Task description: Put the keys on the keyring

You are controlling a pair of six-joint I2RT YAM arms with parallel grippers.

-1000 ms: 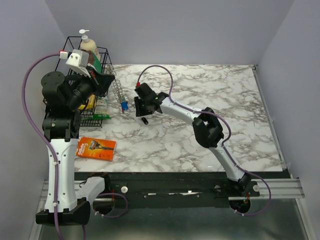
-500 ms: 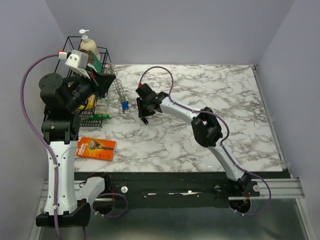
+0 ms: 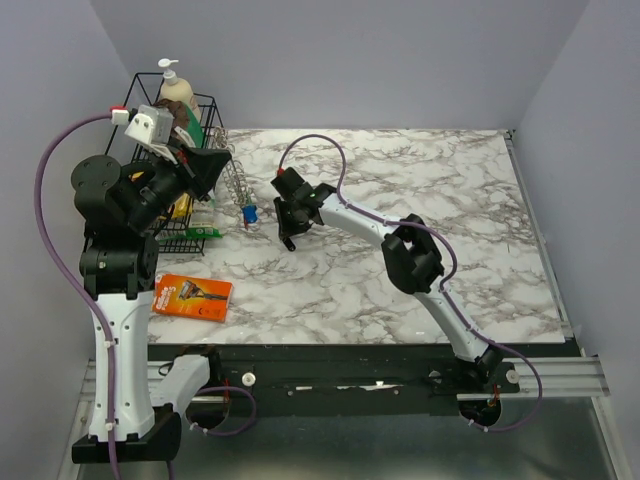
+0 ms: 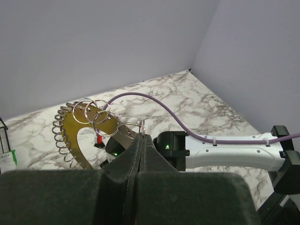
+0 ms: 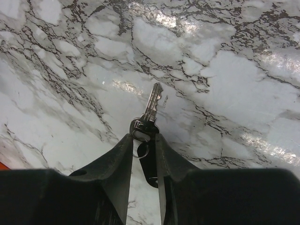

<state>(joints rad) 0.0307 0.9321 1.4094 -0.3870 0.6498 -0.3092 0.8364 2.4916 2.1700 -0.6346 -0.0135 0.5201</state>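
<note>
The right hand (image 5: 143,137) is closing around a key (image 5: 150,108) at its head, with the blade running away from the fingers, up and right over the desk (image 5: 225,70). The left hand (image 4: 142,140) is pressed together on the keyring (image 4: 70,133), which hangs beyond it. Only the wrist views show this closely; from above, only the key's dark end shows below the right fingers.

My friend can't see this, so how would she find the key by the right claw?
Start at the marble table, then follow the right claw. Between its tips sits the silver key, no coloured head, unlike the blue-headed key nearby.
</note>
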